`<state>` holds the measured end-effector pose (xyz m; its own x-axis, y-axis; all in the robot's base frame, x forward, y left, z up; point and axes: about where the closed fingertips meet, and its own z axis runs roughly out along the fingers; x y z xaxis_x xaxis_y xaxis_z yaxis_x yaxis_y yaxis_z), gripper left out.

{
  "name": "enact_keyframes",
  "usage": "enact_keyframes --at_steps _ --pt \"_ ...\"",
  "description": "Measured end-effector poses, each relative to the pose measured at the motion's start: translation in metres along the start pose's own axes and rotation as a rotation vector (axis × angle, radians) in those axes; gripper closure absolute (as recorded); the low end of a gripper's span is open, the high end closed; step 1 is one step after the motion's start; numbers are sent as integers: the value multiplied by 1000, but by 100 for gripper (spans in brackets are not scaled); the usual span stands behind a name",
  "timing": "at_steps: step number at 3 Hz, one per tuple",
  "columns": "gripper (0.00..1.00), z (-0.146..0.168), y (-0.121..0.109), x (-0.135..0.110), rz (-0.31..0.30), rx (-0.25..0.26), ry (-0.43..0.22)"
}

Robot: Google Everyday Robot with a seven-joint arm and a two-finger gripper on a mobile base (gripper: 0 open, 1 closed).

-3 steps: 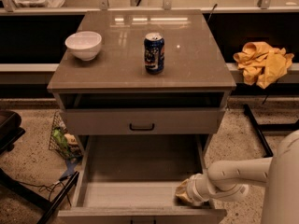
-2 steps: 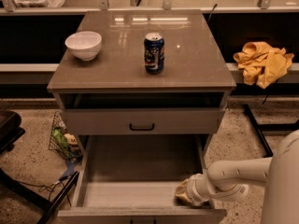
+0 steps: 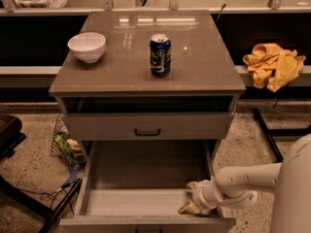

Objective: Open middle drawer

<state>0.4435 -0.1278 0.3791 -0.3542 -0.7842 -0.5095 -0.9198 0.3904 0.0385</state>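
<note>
Speckled floor [image 3: 29,169]; cabinet worktop [image 3: 204,67] bearing bowl [image 3: 86,46] and can [image 3: 160,55]. Middle drawer [image 3: 136,203] stands pulled out, near. Claw [image 3: 189,197], fingers parted and empty, sits inside its near right corner. Any further pull should run straight, clear of the side wall.

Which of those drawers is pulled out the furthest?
The middle drawer: its bare inside shows, with the gripper at its right front corner. The upper drawer shows little beyond its front panel.
</note>
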Motion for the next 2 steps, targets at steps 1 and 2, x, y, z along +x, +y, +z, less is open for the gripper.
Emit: enact_keyframes --at_steps 1,2 --pt "0 1 1 0 0 -2 0" --pt "0 1 1 0 0 -2 0"
